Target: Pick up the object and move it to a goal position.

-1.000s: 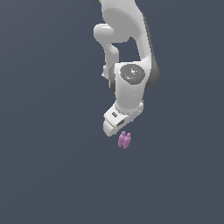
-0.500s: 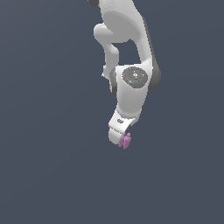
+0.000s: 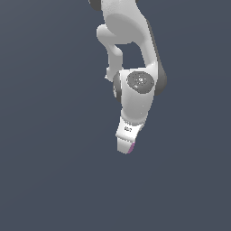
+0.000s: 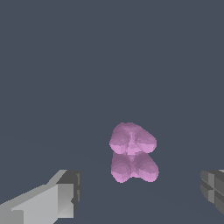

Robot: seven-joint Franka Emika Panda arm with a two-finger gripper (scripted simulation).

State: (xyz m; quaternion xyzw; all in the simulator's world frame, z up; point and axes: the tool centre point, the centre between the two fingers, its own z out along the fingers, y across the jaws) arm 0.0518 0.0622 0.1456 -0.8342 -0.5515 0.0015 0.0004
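in the exterior view the white arm (image 3: 135, 97) hides nearly all of the pink-purple object (image 3: 131, 148); only a thin sliver shows at the gripper (image 3: 126, 145) tip. the wrist view shows the lobed object (image 4: 132, 152) whole, resting on the dark bench (image 4: 65, 65), between the gripper's (image 4: 142, 194) two fingers (image 4: 70, 192), untouched. the jaws stand wide apart, both fingers cut off by the frame edge.

The object (image 4: 133, 152) sat on the tabletop (image 4: 65, 65), between the end effector's (image 4: 140, 192) two fingers (image 4: 57, 197) and apart from both. In the exterior view, the end effector (image 3: 126, 148) stood directly over it, hiding nearly all of it.
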